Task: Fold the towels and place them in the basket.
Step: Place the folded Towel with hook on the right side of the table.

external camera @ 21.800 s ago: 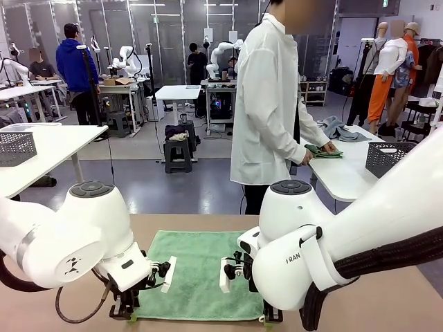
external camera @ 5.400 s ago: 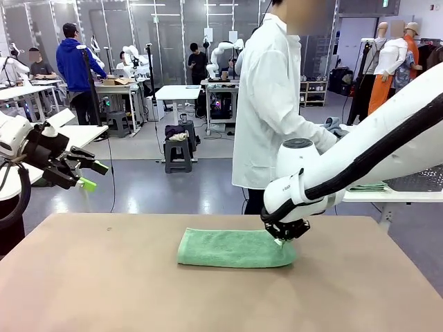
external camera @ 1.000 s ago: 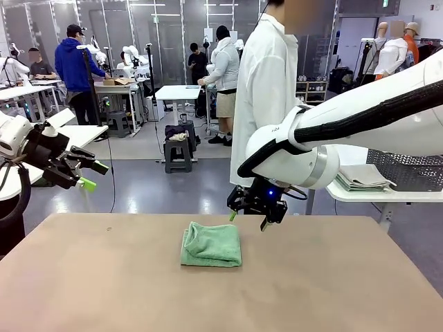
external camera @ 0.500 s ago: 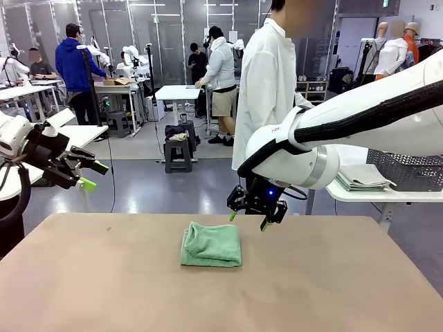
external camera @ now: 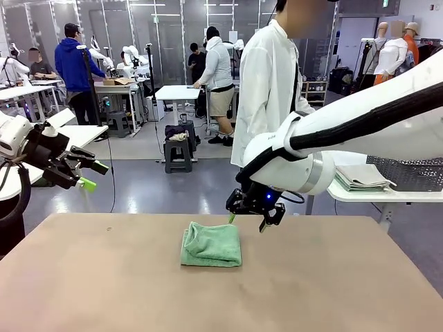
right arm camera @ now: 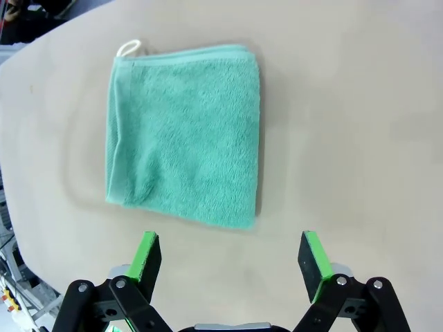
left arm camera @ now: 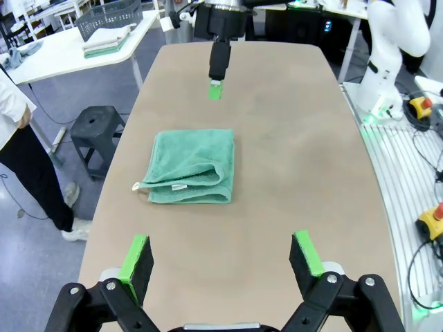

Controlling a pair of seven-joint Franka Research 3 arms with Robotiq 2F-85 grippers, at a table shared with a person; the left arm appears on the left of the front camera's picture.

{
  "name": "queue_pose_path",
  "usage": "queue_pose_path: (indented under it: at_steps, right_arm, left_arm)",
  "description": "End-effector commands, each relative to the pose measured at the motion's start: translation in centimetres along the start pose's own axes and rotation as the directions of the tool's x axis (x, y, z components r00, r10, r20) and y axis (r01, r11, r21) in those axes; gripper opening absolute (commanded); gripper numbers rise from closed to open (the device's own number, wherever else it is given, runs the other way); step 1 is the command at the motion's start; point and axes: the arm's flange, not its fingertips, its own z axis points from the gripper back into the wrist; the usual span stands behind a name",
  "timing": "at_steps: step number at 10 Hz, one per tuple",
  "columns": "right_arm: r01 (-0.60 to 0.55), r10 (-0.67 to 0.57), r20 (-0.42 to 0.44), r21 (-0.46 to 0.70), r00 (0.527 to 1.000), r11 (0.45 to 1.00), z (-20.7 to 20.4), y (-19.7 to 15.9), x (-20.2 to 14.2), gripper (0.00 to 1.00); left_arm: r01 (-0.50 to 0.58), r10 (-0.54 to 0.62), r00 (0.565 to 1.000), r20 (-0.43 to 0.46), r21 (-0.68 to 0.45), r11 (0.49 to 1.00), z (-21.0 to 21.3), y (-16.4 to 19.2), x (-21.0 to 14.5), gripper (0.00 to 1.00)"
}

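I see the mint towel (external camera: 211, 244) folded on the table (external camera: 104, 290); my right gripper (external camera: 247, 223) hovers just beyond it, jaws apart, empty; left gripper (external camera: 92, 176) hangs aside, jaws apart; basket (external camera: 415, 170) seemingly on the side table (external camera: 340, 193)

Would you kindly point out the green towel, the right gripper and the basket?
green towel (right arm camera: 183, 131): right wrist view, middle of its folded top face.
right gripper (external camera: 247, 222): front view, midway between its open fingertips.
basket (left arm camera: 113, 12): left wrist view, its mesh side wall.

Bare table (external camera: 104, 277) around folded towel (external camera: 212, 244)
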Motion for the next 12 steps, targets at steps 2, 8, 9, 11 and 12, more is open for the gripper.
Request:
queue_pose_path:
  at_steps: [2,8,9,11,12]
  right_arm:
    - [-0.005,0.006,0.057,-0.03,0.998,1.0,-3.8,-0.4,1.5,1.0]
    - [0.015,-0.016,0.036,0.022,0.999,1.0,-8.5,-0.5,3.3,1.0]
    - [0.016,-0.017,0.029,0.028,0.999,0.999,-8.9,-0.5,3.5,1.0]
    - [0.014,-0.014,0.009,0.045,1.0,0.999,-9.4,-0.6,3.4,1.0]
    - [0.014,-0.014,0.005,0.051,1.0,0.999,-9.5,-0.5,3.4,1.0]
  left_arm:
    - [0.016,-0.016,1.0,0.001,0.001,1.0,0.1,-0.1,0.1,1.0]
    - [0.016,-0.016,1.0,0.001,0.001,1.0,0.1,-0.1,0.1,1.0]
    - [0.016,-0.016,1.0,0.001,0.001,1.0,0.1,-0.1,0.1,1.0]
    - [0.016,-0.016,1.0,0.001,0.001,1.0,0.1,-0.1,0.1,1.0]
    - [0.016,-0.016,1.0,0.001,0.001,1.0,0.1,-0.1,0.1,1.0]
